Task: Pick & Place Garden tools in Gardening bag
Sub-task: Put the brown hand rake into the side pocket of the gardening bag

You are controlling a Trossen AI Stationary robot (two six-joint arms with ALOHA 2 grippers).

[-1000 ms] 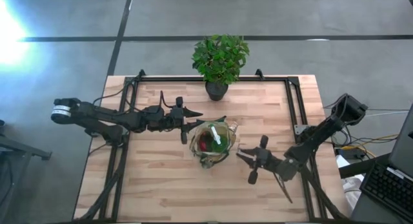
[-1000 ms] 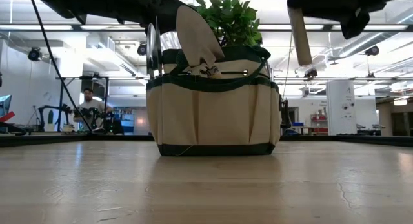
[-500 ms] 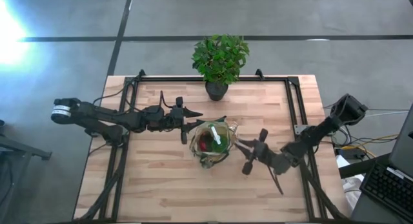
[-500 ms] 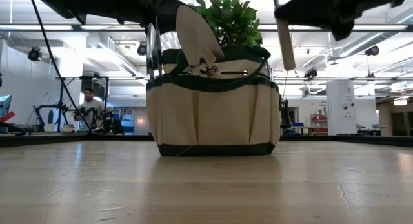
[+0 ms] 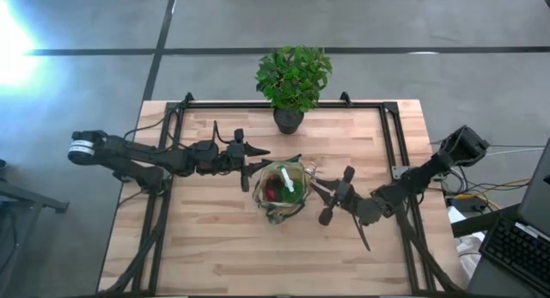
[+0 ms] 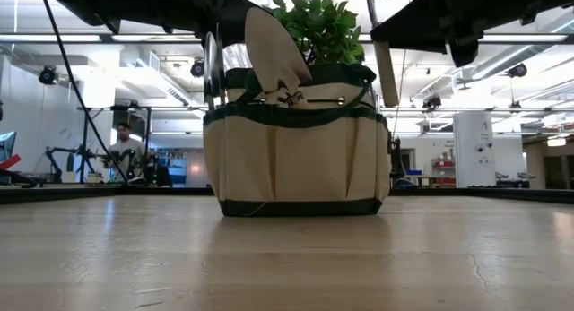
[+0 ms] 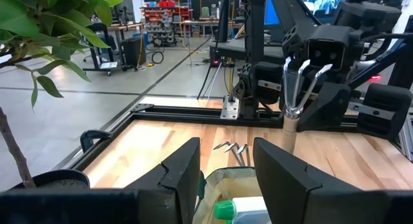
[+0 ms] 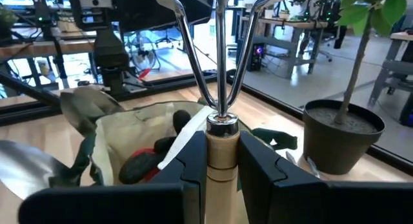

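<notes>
The right claw (image 5: 337, 200) is clamped on the wooden handle of a three-pronged rake (image 8: 220, 75), held just beside the bag (image 5: 279, 193), which stands mid-desk (image 5: 215, 246) with a trowel (image 6: 273, 49) sticking up from it. The left claw (image 5: 249, 159), its fingers apart and empty, hovers at the bag's other side near the potted plant (image 5: 292, 79).

High view: overhead, facing straight down, far enough to take in the whole table (image 5: 223, 255) and both arms.
Low view: at tabletop height, level across the boards, close on the gardening bag (image 6: 296, 141).
Left wrist view: forward across the bag's mouth toward the opposite arm.
Right wrist view: close over the same bag.
Shared by all: bag and potted plant (image 5: 292, 79).
</notes>
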